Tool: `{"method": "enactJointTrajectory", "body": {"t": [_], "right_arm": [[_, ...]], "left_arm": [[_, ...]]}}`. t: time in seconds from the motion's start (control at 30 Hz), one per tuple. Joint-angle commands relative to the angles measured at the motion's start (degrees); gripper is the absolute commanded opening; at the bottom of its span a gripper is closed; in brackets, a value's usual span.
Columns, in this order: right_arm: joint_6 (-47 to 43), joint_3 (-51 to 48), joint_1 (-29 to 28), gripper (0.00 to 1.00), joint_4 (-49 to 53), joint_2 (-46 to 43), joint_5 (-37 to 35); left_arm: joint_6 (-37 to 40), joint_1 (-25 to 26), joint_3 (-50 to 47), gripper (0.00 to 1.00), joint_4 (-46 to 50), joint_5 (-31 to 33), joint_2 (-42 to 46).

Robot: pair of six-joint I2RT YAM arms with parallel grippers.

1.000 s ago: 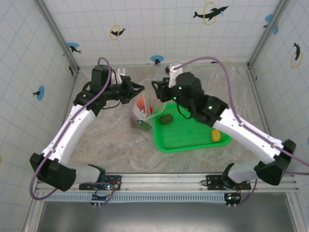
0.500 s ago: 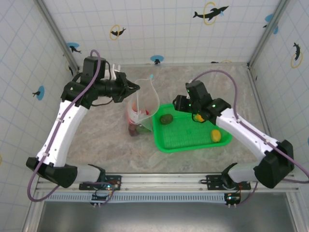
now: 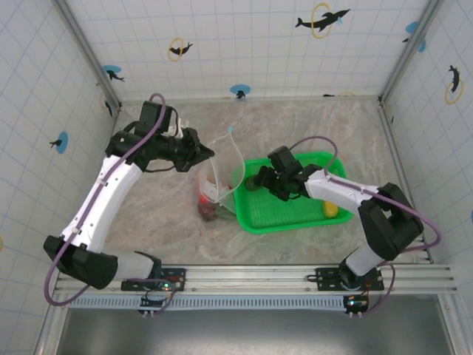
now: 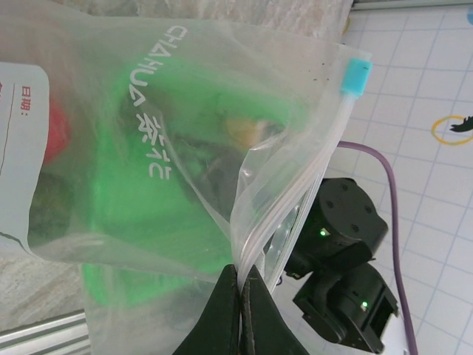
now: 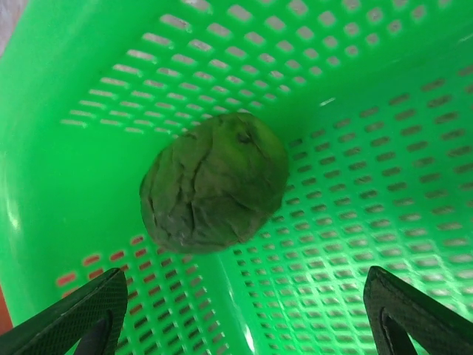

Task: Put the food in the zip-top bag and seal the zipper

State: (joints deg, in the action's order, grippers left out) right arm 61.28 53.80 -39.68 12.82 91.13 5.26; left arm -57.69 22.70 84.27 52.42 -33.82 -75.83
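Note:
My left gripper [image 3: 204, 154] [image 4: 242, 279] is shut on the rim of the zip-top bag [image 3: 219, 171] [image 4: 148, 140] and holds it up with its mouth gaping. The zipper [image 4: 325, 159] runs up to a pale-blue end piece [image 3: 231, 129]. Red food [image 4: 56, 134] and darker pieces [image 3: 213, 210] lie at the bag's bottom. My right gripper [image 3: 263, 181] [image 5: 247, 318] is open and hangs low in the green basket [image 3: 295, 214] [image 5: 355, 111]. A wrinkled dark-green ball of food [image 3: 253, 182] [image 5: 214, 181] sits just ahead of its spread fingers. A yellow piece [image 3: 330, 209] rests at the basket's right end.
The basket stands right beside the bag, and its left wall touches or nearly touches the plastic. Tiled walls close in the marbled table [image 3: 148, 207] on three sides. Bare table lies to the left of the bag and behind the basket.
My right arm has swung from the bag's mouth down into the basket, and its jaws have opened wider over the green ball. The left arm shifted slightly, still gripping the rim.

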Motion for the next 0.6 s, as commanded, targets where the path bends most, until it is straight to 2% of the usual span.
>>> {"method": "enactJointTrajectory", "body": {"t": [0.0,0.13,0.27,0.57], "right_arm": [[5.53,-0.54,-0.18,0.85,-10.44,2.40,1.33],[7.70,-1.52,0.31,0.80,-14.76,5.46,2.06],[7.63,-1.56,0.68,0.72,-14.15,7.17,1.86],[5.03,-2.66,0.51,0.67,-14.85,9.10,2.92]], "left_arm": [[-0.89,-0.55,-0.60,0.00,-1.38,0.51,1.73],[-0.65,-0.55,-0.49,0.00,-0.51,0.75,2.25],[-0.29,-0.53,-0.60,0.00,0.21,1.08,2.79],[1.52,-0.63,0.81,0.00,1.98,2.16,2.69]]}}
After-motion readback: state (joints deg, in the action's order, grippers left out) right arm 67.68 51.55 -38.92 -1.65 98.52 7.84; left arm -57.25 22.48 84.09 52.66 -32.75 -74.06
